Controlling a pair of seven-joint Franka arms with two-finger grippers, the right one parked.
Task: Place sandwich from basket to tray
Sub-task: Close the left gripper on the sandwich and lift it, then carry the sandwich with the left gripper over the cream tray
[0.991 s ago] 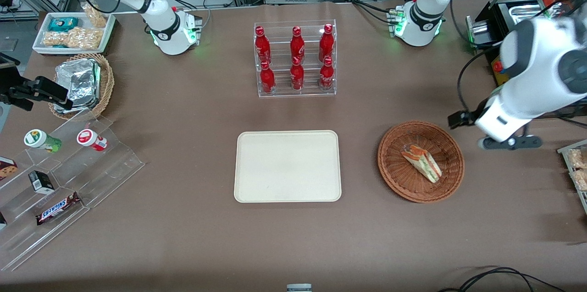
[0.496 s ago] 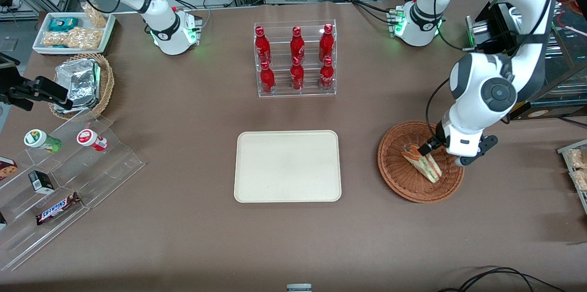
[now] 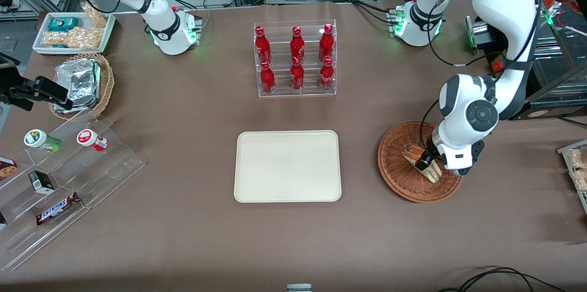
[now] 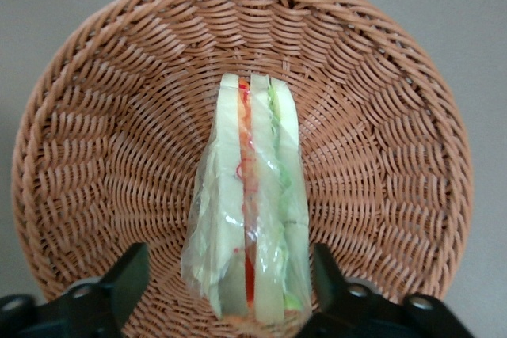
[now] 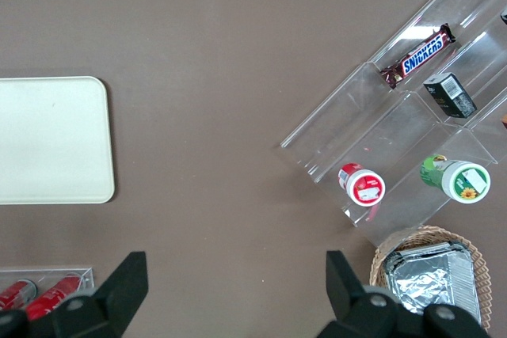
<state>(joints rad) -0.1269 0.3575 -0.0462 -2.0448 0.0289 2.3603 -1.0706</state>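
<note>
From the front we see the hand [image 3: 425, 162] still above the reddish-brown basket [image 3: 400, 177], its black finger covering the middle of the sandwich [image 3: 433, 173], so only the wedge's two ends show there. The wrist camera gives us what that view hides: the sandwich [image 4: 252, 213] lies in the middle of the basket [image 4: 380, 116], still in its clear wrap, and the hand [image 4: 230, 286] straddles its broad end with one dark finger [image 4: 123, 279] on each side. The fingers stand apart, each with a gap to the wrap, so nothing is clamped. Their tips are cut off at the frame edge, and we cannot tell whether they touch the wicker.

The cream tray [image 3: 287, 166] sits on the counter [image 3: 183, 113] toward the parked arm's end from the basket, bare, with open brown surface between the two. The rack of red bottles [image 3: 296, 58] stands farther from the front camera than the tray, well apart from it.
</note>
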